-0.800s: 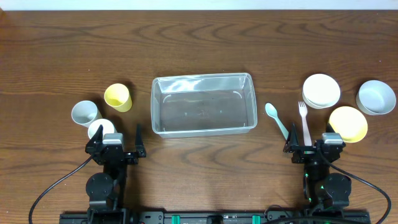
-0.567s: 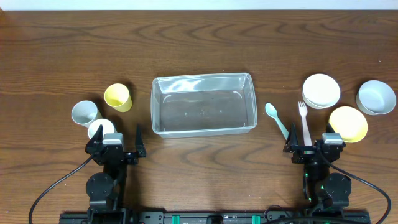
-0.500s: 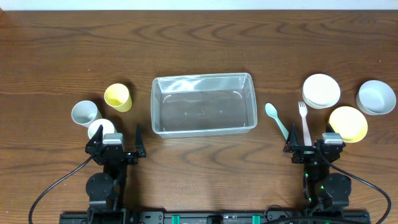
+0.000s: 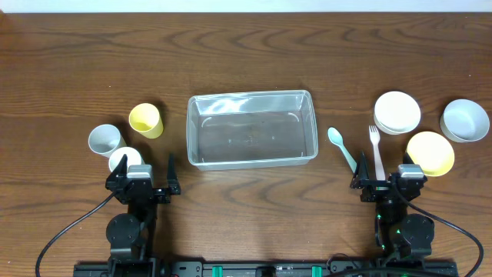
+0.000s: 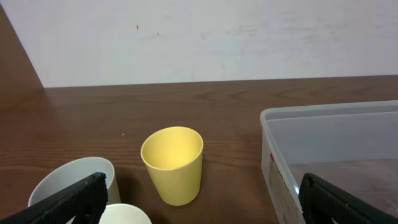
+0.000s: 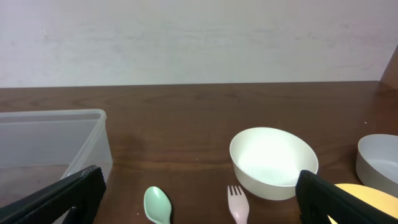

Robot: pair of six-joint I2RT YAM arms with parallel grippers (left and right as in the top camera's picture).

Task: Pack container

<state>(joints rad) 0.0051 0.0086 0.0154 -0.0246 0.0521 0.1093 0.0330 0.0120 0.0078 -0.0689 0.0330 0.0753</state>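
Note:
The clear rectangular container (image 4: 252, 128) sits empty at the table's middle; its corner shows in the left wrist view (image 5: 329, 155) and the right wrist view (image 6: 53, 140). My left gripper (image 4: 146, 173) is open and empty near the front edge, in front of a yellow cup (image 4: 146, 120), a grey cup (image 4: 104, 139) and a white cup (image 4: 123, 159). My right gripper (image 4: 383, 178) is open and empty, just in front of a green spoon (image 4: 340, 146) and a pink fork (image 4: 376, 150). A white bowl (image 4: 397, 111), a yellow bowl (image 4: 430, 152) and a grey bowl (image 4: 464, 120) lie at the right.
The wooden table (image 4: 246, 54) ends at a white wall behind. Cables run from both arm bases at the front edge.

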